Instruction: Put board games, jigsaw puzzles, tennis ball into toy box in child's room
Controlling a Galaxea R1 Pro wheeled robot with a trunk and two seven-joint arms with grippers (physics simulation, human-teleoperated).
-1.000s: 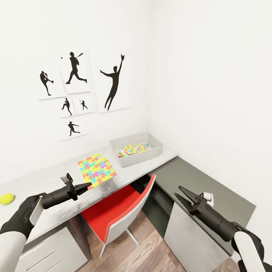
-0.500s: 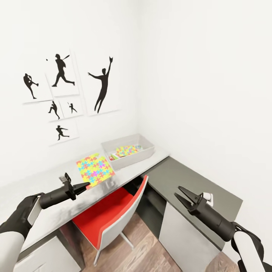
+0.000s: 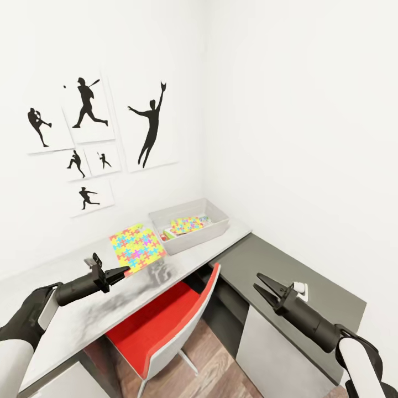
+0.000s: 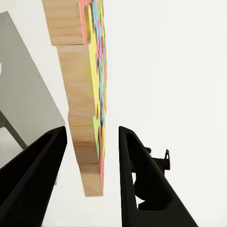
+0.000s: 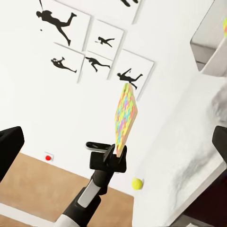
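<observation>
A bright jigsaw puzzle (image 3: 137, 247) hangs tilted above the grey table (image 3: 83, 315), with my left gripper (image 3: 122, 271) shut on its near edge. The left wrist view has the puzzle's wooden edge (image 4: 85, 118) between the two fingers. Seen from the right wrist, the puzzle (image 5: 124, 118) stands on edge above the left gripper (image 5: 113, 156). The grey toy box (image 3: 216, 224) sits at the table's far right corner with another bright puzzle (image 3: 188, 225) inside. A tennis ball (image 5: 137, 183) lies on the table. My right gripper (image 3: 264, 292) is open over the dark desk.
A red chair (image 3: 166, 320) is tucked under the table between my arms. A dark grey side desk (image 3: 287, 271) runs along the right wall. Baseball silhouette posters (image 3: 88, 138) hang on the back wall.
The camera has swung so the whole scene slid left, and the tennis ball left the head view. The puzzle stays in my left gripper; the right gripper remains open.
</observation>
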